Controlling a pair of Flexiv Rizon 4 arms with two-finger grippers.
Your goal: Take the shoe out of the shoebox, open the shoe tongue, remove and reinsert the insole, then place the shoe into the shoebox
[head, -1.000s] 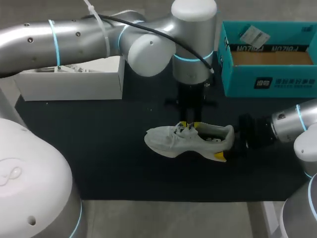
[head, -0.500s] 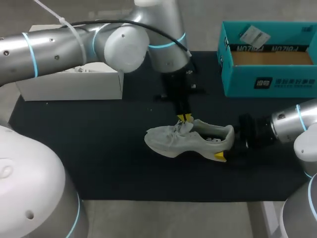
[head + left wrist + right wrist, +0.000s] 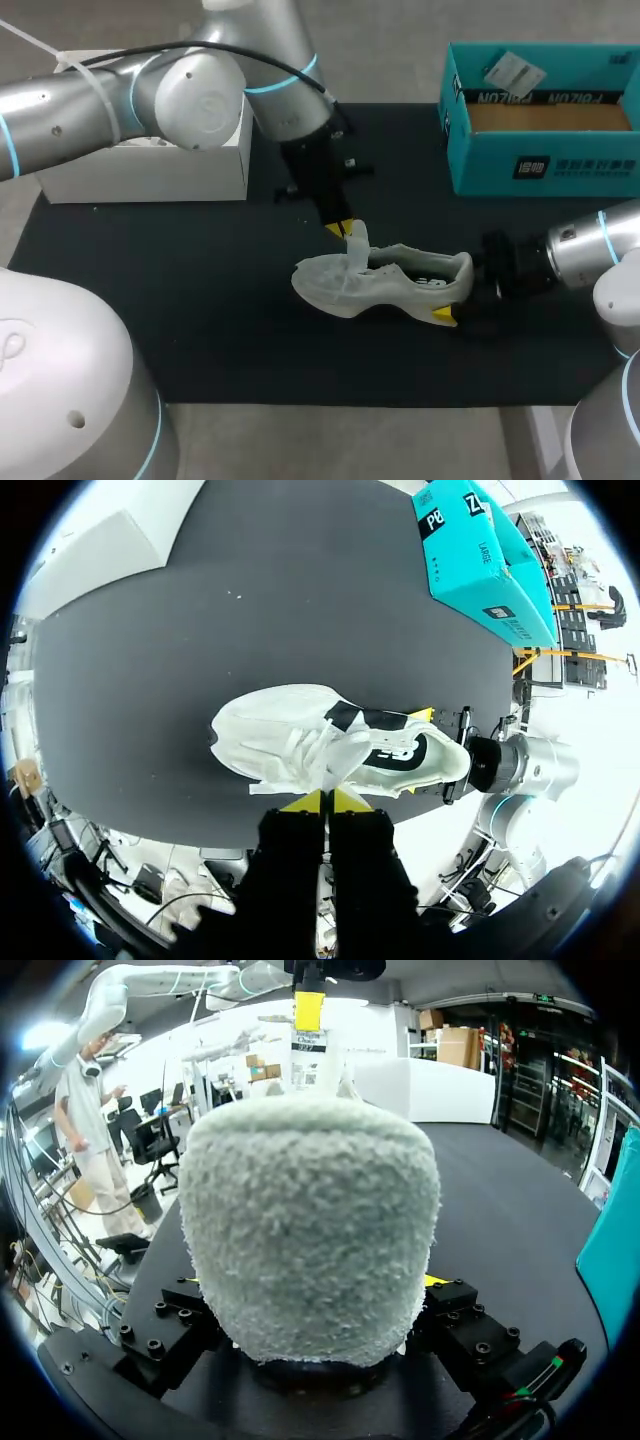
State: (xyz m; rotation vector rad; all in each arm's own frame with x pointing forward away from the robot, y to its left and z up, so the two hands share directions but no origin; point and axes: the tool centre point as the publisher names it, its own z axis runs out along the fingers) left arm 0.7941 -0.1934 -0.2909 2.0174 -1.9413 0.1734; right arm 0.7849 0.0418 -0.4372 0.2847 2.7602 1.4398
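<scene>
Pinching the white fabric tongue (image 3: 357,245) with our left tool (image 3: 343,229), we have the white mesh shoe (image 3: 400,283) pointing heel-first into our clamped right tool (image 3: 460,295)

A black mat (image 3: 200,320) (dotted with few pale specks) lies flat.
</scene>
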